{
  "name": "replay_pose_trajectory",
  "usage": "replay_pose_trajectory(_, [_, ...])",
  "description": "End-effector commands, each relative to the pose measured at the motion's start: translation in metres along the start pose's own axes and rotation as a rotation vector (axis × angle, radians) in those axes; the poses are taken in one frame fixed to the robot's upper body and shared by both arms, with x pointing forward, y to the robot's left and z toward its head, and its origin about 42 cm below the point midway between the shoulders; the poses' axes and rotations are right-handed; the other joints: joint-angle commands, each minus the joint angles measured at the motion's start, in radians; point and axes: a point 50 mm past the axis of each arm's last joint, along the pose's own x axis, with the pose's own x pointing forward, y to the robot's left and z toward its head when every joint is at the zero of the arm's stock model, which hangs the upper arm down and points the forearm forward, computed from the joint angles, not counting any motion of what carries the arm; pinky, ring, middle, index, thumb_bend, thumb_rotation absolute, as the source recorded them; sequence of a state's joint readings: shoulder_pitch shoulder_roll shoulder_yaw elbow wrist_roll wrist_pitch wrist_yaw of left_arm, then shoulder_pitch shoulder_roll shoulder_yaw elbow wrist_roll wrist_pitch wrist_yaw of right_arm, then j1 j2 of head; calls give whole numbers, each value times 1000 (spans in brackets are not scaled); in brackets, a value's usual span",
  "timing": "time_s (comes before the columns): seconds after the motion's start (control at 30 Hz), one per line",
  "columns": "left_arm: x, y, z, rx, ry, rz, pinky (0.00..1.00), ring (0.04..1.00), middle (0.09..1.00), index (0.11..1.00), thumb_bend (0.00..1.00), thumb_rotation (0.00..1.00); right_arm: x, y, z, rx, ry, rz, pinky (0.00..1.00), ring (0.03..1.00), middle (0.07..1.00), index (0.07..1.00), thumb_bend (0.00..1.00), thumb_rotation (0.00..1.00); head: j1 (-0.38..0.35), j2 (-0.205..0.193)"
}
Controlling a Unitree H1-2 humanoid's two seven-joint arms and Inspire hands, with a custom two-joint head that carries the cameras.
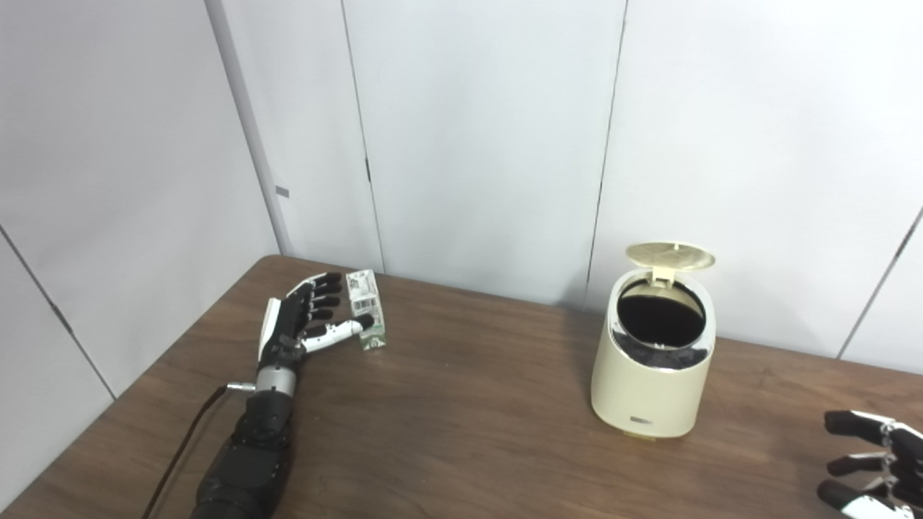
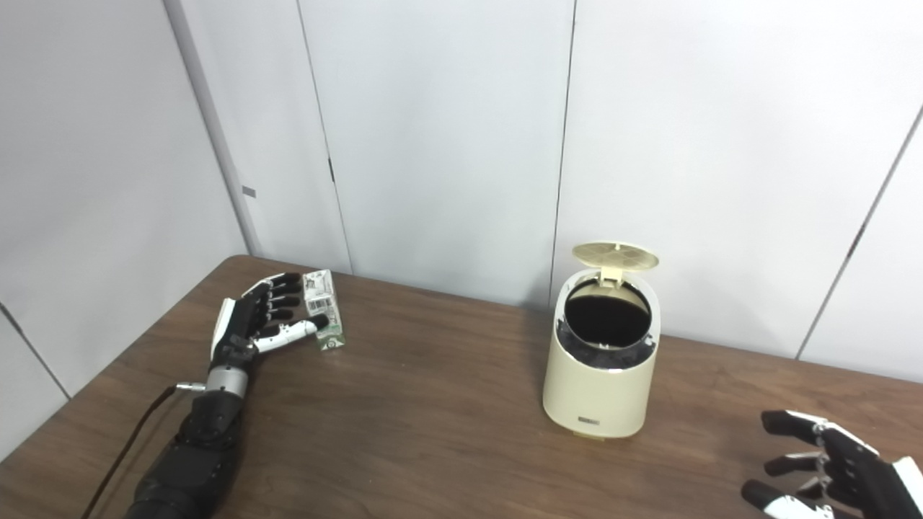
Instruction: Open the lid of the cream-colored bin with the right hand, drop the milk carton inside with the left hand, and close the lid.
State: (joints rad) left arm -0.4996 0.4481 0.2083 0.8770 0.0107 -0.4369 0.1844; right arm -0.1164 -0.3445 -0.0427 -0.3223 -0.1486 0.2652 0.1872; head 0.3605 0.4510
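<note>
The cream-colored bin [image 1: 652,375] stands on the brown table at centre right. Its round lid [image 1: 670,255] is flipped up at the back and the dark inside shows. A small green and white milk carton [image 1: 366,310] lies on the table at the far left. My left hand [image 1: 303,317] is beside the carton on its left, fingers apart, fingertips just short of its side. My right hand [image 2: 836,468] hovers mostly closed and empty at the bottom right corner, well to the right of the bin.
The brown wooden table [image 1: 461,418] runs from a rounded far left corner to the right edge of the picture. Pale wall panels stand close behind it. A black cable [image 1: 180,454] trails along my left forearm.
</note>
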Motion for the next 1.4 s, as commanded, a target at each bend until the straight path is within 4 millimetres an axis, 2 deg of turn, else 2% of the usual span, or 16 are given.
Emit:
replay_pose_trajectory(0.0, [22, 6, 26, 14, -95, 20, 698, 724, 754, 780, 1000, 227, 1, -10, 16, -28, -75, -22, 315, 589, 763, 732, 1000, 541, 0, 2])
replay_pose_trajectory(0.27, [23, 1, 26, -18, -89, -6, 704, 743, 767, 786, 1000, 204, 0, -9, 17, -27, -68, -23, 324, 592, 763, 734, 1000, 539, -4, 6])
replay_pose_trajectory(0.6, [27, -8, 31, 16, -101, -28, 667, 712, 746, 768, 1000, 194, -1, -9, 18, -36, -55, -25, 329, 621, 786, 757, 1000, 518, -11, 13])
replay_pose_trajectory(0.7, [28, -10, 32, -15, -99, -29, 663, 699, 733, 752, 999, 158, -2, -10, 18, -35, -50, -28, 324, 614, 778, 752, 1000, 520, -11, 15])
replay_pose_trajectory(0.83, [28, -12, 34, -30, -106, -15, 645, 660, 696, 710, 928, 59, -3, -10, 16, -39, -47, -28, 323, 614, 779, 754, 1000, 536, -9, 16])
replay_pose_trajectory(0.93, [27, -14, 36, -60, -109, 21, 557, 573, 599, 632, 864, 4, -4, -10, 15, -35, -49, -29, 331, 616, 782, 757, 1000, 544, -9, 19])
replay_pose_trajectory(0.97, [27, -15, 37, -66, -111, 33, 525, 547, 546, 605, 711, 2, -5, -10, 14, -32, -51, -29, 337, 620, 786, 758, 1000, 539, -9, 19])
replay_pose_trajectory(1.0, [27, -15, 38, -72, -112, 45, 492, 522, 507, 563, 618, 1, -5, -10, 14, -32, -53, -29, 343, 623, 790, 760, 1000, 536, -10, 20])
replay_pose_trajectory(1.07, [28, -17, 39, -82, -111, 60, 440, 485, 479, 516, 543, 0, -6, -10, 14, -34, -57, -26, 353, 633, 799, 767, 1000, 535, -9, 22])
replay_pose_trajectory(1.2, [29, -18, 40, -83, -115, 71, 397, 454, 479, 495, 525, 0, -7, -10, 12, -37, -59, -22, 369, 645, 805, 782, 997, 541, -6, 23])
replay_pose_trajectory(1.37, [29, -20, 42, -89, -120, 82, 400, 453, 487, 487, 523, 0, -8, -9, 10, -34, -63, -23, 373, 651, 815, 790, 988, 540, -6, 23])
